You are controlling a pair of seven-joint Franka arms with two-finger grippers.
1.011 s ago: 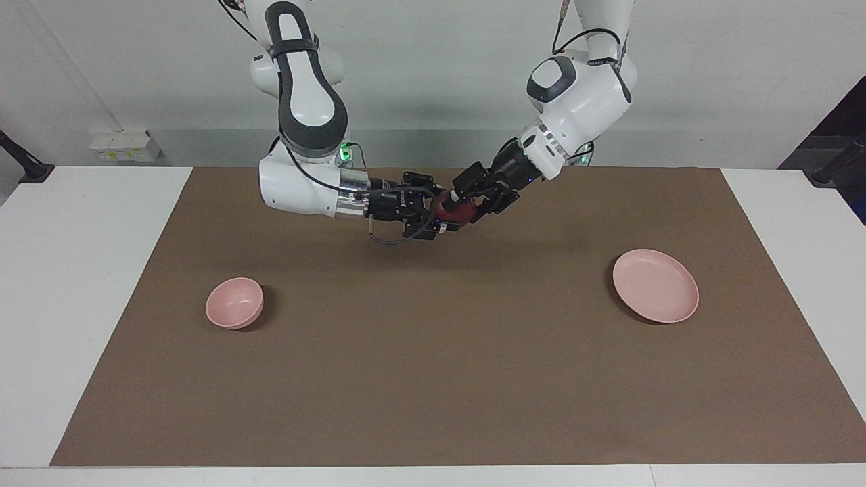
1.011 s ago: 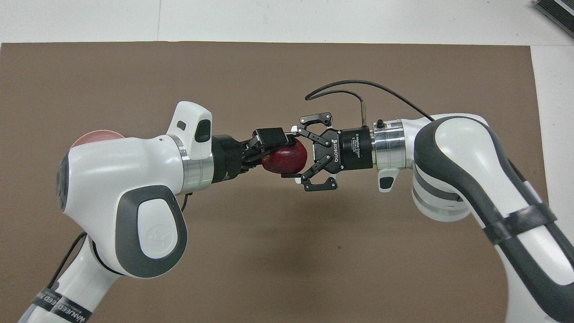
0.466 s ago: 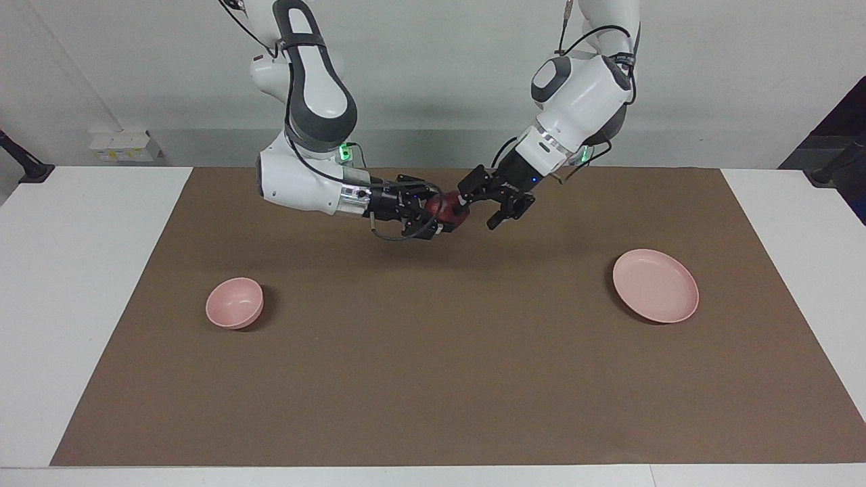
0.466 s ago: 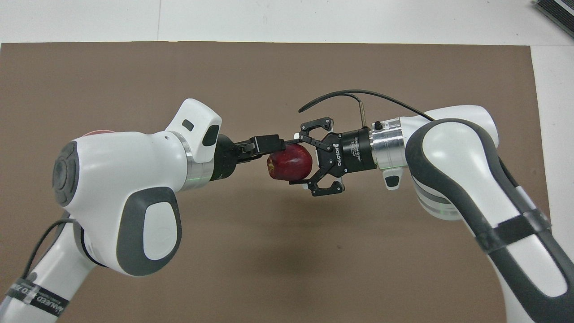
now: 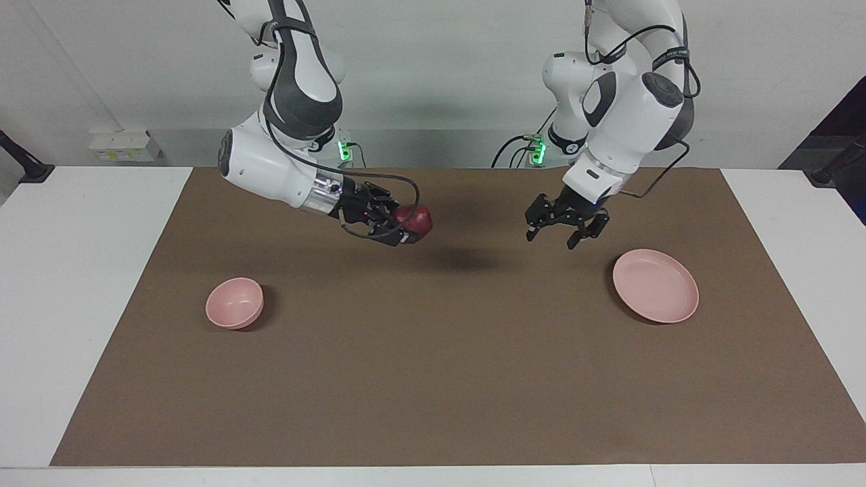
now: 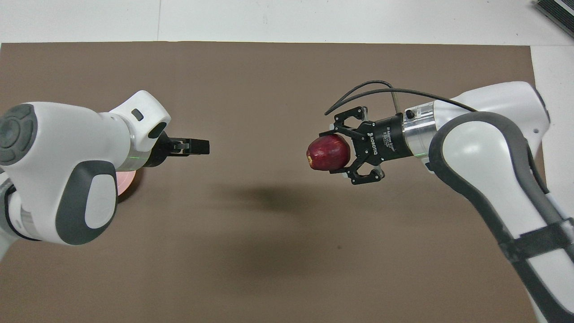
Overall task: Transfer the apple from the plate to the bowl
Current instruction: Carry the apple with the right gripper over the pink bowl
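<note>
The right arm's black two-finger gripper point(image 5: 410, 226) point(image 6: 334, 152) hangs in the air over the bare brown mat point(image 5: 433, 379) point(image 6: 269, 80), toward the middle of the table, pinching the small round dark red apple point(image 5: 414, 218) point(image 6: 328, 152). Its fingers close on the apple from both sides; the apple's yellowish patch faces away from the gripper's wrist in the overhead view. The apple is off the table, with a dark shadow on the mat below it.

The left arm's black two-finger gripper point(image 5: 567, 231) point(image 6: 197, 146) is in the air over the mat, just beside the flat round pale pink plate point(image 5: 655, 285), on the side toward the middle of the table. Its fingers are spread apart in the facing view and hold nothing. The two grippers are well apart.

The plate lies flat on the mat at the left arm's end of the table; nothing is on it. In the overhead view the left arm covers it almost fully, only a pink sliver point(image 6: 125, 184) showing.

The small deep round pale pink bowl point(image 5: 234, 302) sits upright on the mat at the right arm's end of the table; nothing is in it. It is hidden in the overhead view. The bowl and plate are well apart, about equally far from the robots.

The mat covers most of the white table point(image 5: 81, 284) point(image 6: 314, 20).
</note>
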